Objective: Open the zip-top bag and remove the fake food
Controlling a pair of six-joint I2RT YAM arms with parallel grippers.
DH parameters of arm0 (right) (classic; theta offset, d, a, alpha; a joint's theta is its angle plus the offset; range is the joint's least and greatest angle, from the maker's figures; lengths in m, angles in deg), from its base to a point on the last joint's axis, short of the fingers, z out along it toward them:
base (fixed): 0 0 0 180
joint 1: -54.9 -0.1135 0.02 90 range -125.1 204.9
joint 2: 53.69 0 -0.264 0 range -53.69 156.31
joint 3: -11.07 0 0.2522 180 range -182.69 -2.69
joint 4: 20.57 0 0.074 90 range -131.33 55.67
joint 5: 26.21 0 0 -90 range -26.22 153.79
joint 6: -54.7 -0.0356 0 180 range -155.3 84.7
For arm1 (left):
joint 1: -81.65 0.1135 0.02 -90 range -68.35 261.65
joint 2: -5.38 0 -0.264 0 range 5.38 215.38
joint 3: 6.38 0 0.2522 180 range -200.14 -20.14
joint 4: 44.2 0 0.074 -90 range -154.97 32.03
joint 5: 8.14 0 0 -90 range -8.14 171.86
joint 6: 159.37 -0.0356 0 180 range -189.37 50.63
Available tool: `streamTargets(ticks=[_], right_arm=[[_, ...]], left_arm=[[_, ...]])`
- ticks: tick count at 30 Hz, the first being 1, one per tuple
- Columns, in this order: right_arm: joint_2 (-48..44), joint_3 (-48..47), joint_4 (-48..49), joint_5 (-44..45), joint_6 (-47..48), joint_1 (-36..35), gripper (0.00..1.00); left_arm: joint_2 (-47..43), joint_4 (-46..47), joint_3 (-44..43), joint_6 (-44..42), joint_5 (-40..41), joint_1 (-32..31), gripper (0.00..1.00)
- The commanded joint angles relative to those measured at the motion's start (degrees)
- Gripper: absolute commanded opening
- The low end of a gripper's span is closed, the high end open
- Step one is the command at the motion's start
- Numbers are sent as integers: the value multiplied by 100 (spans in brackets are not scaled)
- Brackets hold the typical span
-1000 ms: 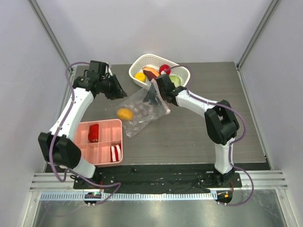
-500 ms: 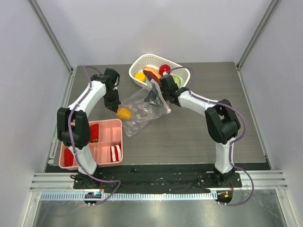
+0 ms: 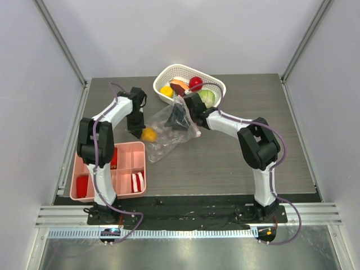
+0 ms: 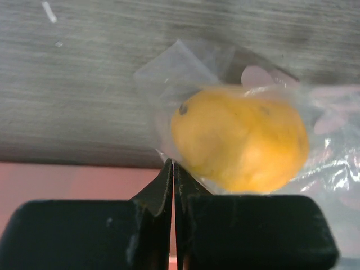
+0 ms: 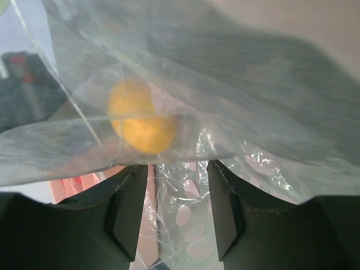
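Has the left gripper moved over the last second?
Yes. The left gripper swung nearer the pink tray, ending beside the yellow-orange fruit in the zip-top bag.

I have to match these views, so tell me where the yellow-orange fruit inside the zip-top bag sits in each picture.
Top external: the yellow-orange fruit is left of centre, at the bag's left end, above the pink tray.
Left wrist: the fruit is right of centre and large.
Right wrist: the fruit is upper left of centre, seen through plastic.
Shared landmark: the clear zip-top bag around it.
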Motion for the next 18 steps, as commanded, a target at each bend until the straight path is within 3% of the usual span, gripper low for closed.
streamTargets(ticks=[1,8,18], right_arm=[[169,-355,232,-237,205,-149,53],[486,-636,276,-316,407,-263,63],[654,-514,311,-554,319,-466,65]], left_arm=[[225,417,-257,-8,-206,11,0],[428,716,-240,202,-786,-155,0],[445,1200,33,783,-1498,-314,0]])
